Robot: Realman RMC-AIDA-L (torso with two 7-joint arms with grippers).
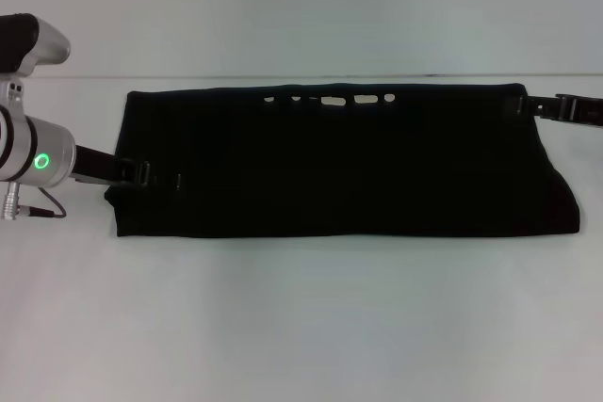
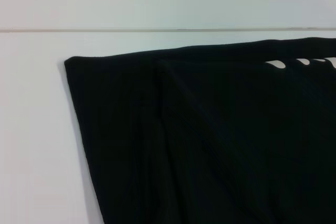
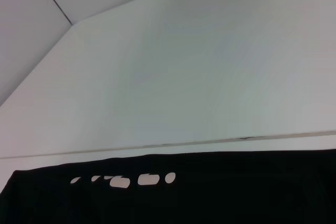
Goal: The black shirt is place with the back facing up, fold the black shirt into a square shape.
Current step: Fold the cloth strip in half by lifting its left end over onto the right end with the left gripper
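From the head camera, the large black soft-fabric shirt (image 1: 339, 162) lies on the white table (image 1: 301, 327) as a wide band, already folded lengthwise, with bits of white lettering (image 1: 332, 99) peeking along its far edge. The left gripper (image 1: 141, 173) sits at the shirt's left end, near its front corner; the right gripper (image 1: 539, 105) sits at the far right corner. Whether either is clenched on cloth I cannot tell.

The left wrist camera shows the shirt's far left corner (image 2: 71, 61) lying flat, with a diagonal crease running across it.

The right wrist camera shows the far edge and lettering (image 3: 122, 182) lying straight.

To do this fold well, I judge each end should be carried inward evenly, keeping edges aligned and the layers taut.
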